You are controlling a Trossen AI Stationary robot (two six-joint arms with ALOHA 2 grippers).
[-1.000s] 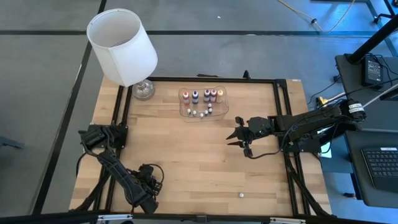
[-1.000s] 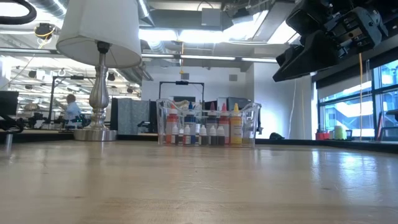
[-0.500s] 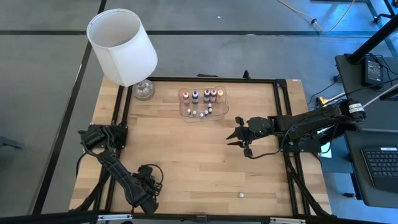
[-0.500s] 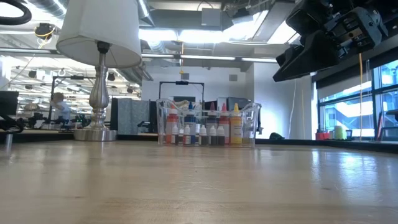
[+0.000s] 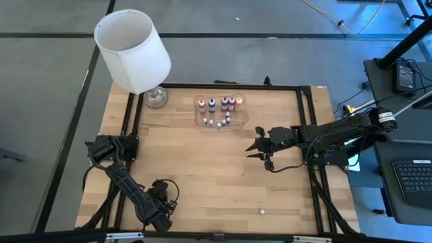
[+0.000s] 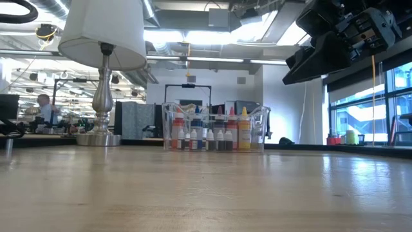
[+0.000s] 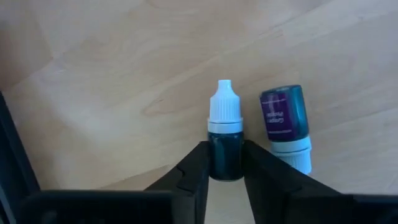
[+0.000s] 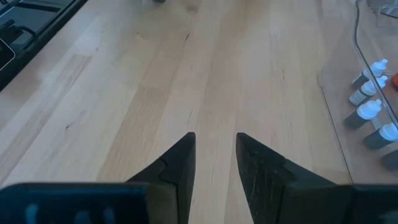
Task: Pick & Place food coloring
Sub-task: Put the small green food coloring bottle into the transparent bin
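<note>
My left gripper (image 5: 164, 194) stands at the table's near left, pointing down, shut on a dark food coloring bottle (image 7: 225, 146) with a white cap (image 7: 224, 102). Beside it a blue-purple bottle (image 7: 284, 118) lies on the wood on its side. In the high view the gripper hides both. Several more food coloring bottles stand in a clear tray (image 5: 221, 110) at the far middle. My right gripper (image 5: 255, 150) hangs open over the table's right middle, with nothing between its fingers (image 8: 180, 155). My left gripper pinches the dark bottle's body (image 7: 225, 155), below the white cap, between its two fingers (image 7: 198, 163). The fingers come from above and lie across the bottle. The bottle seems to lie on the wood with its cap pointing away from the gripper.
A lamp with a white shade (image 5: 133, 50) stands at the far left corner. A tiny whitish thing (image 5: 262, 211) lies near the front edge. A black frame (image 5: 307, 121) runs round the wooden top. Bare wood lies between the tray and the left gripper.
</note>
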